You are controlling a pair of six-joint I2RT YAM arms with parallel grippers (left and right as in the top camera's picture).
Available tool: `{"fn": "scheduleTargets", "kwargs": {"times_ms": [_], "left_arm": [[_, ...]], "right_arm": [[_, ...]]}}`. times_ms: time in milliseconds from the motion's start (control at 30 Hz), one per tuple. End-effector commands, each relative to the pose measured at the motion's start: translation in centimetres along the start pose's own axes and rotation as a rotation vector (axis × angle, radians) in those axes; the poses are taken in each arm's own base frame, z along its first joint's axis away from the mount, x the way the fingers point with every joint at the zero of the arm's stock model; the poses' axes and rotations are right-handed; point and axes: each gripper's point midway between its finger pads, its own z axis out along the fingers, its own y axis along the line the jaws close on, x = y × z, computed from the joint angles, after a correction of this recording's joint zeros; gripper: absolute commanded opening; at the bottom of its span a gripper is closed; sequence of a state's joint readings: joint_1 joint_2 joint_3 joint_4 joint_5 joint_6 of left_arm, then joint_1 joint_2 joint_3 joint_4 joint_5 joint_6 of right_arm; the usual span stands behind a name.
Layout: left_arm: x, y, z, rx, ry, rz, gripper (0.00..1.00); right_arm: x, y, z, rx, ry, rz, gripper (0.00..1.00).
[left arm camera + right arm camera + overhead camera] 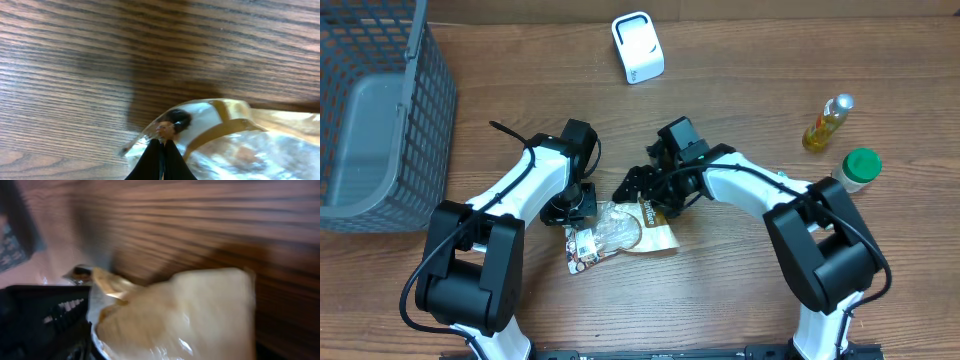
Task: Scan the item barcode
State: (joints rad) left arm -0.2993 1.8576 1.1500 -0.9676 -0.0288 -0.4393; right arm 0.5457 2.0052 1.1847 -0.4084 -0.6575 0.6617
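Snack packet (612, 230): lying on tabletop (740, 300). Left end effector (163, 149) pressed together, pinching packet edge at its tips, presumably to lift it toward scanner (638, 47). Right end effector (638, 187) just beside packet; spread wide.

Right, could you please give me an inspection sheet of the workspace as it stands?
Surface: brown wooden table, nothing spilled.
Job's things: clear plastic snack packet lying mid-table; white box-shaped scanner at the far edge.
Clutter: yellow oil bottle and green-capped white jar, right side.
Grippers: left fingers shut on the packet's edge; right fingers at the packet, blurred, open.
Cables: black cable along the left arm.
Surroundings: grey mesh basket, left.
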Motion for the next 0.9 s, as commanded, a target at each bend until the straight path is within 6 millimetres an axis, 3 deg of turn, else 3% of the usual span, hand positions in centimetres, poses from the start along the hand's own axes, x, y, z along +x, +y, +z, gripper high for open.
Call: {"fn": "scheduleTargets", "kwargs": {"times_ms": [0,100,233,333,500,567,733,867], "left_arm": [[0.4,0.4,1.0,-0.017,0.027,-0.017,0.04],[0.4,0.4,1.0,-0.017,0.028,-0.013,0.04],[0.4,0.4,1.0,-0.018,0.027,-0.013,0.04],[0.4,0.4,1.0,-0.017,0.027,-0.013,0.04],[0.3,0.4,0.9,-0.019,0.025,-0.009,0.04],[-0.1,0.5,0.6,-0.014,0.014,-0.013,0.04],[-2.8,0.3,-2.0,0.019,-0.042,-0.055,0.04],[-5.2,0.5,-5.8,0.044,-0.093,-0.086,0.04]], "right_arm": [[1.5,0.8,1.9,-0.073,0.085,0.005,0.73],[1.6,1.7,2.3,-0.094,0.083,-0.030,0.70],[1.8,1.8,2.4,-0.095,0.085,-0.046,0.47],[1.9,1.8,2.4,-0.094,0.086,-0.067,0.45],[1.7,1.7,2.4,-0.092,0.082,-0.067,0.28],[1.8,1.6,2.3,-0.090,0.083,-0.063,0.25],[1.6,1.3,2.1,-0.086,0.082,-0.050,0.24],[1.5,1.3,2.1,-0.086,0.081,-0.049,0.18]]}}
